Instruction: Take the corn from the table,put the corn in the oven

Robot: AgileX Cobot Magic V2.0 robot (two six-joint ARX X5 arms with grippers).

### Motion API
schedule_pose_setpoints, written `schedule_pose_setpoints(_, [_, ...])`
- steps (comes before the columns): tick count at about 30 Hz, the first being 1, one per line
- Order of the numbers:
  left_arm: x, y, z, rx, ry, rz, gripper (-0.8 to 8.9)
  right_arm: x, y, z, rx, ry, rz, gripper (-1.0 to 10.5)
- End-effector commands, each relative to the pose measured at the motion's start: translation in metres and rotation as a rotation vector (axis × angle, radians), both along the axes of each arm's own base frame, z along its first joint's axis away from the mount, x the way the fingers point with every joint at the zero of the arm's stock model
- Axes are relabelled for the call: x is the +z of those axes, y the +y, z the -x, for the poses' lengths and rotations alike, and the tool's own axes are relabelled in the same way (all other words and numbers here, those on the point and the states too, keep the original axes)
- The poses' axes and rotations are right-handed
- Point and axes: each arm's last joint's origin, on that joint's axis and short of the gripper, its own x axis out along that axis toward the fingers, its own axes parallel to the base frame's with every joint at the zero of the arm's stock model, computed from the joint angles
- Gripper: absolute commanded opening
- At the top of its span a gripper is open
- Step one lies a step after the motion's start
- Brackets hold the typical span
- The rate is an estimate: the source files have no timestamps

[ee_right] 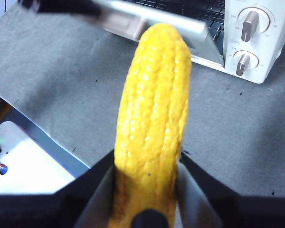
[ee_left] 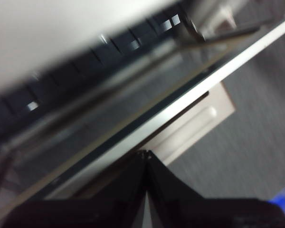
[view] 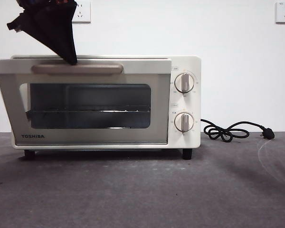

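Pinching the corn (ee_right: 154,95) between the two jaws of the right gripper (ee_right: 147,161), one jaw on each side, near the cob's low end. Sticking far out past the jaw tips, up in the air, not lying on the table (ee_right: 61,71).

Looking hard and bumpy, and likely light. Probably not bending or squashing under a soft squeeze. Bumps likely helping the jaws not to slip, though the round shape maybe letting it roll or swing. Holding it low, as here, probably leaving the long free end ready for going in first.

Looking past the corn's tip: the grey table, flat, dull and likely not slippery. Farther out past the jaws, the oven (ee_right: 261,47), with its door (view: 85,109) tipping open at the top.

Pressing the two jaws of the left gripper (ee_left: 146,154) tight together, with nothing between them, tip sitting right at the door's handle (view: 99,69). Probably pulling the door down.

Standing beyond it all: a white wall, with a black cord (view: 228,131) lying beside the oven.
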Motion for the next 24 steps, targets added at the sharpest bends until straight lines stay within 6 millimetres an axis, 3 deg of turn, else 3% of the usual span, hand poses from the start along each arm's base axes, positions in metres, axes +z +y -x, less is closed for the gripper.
schedule_pose_setpoints(1, [-0.016,-0.007,0.003,-0.037,0.066,-0.056,-0.06,0.002,0.000,0.000,-0.003,-0.008,-0.006,-0.1])
schedule_pose_setpoints(14, [-0.011,-0.043,0.037,-0.200,0.068,-0.058,-0.05,-0.001,-0.002,0.002,0.003,0.020,0.020,-0.1])
schedule_pose_setpoints(19, [0.005,-0.043,0.056,-0.239,0.012,-0.022,-0.06,0.000,-0.001,0.002,0.030,0.028,0.001,-0.1])
schedule_pose_setpoints(24, [0.031,-0.029,0.079,-0.258,-0.076,0.046,-0.06,0.006,0.008,0.005,0.108,-0.018,-0.067,-0.1])
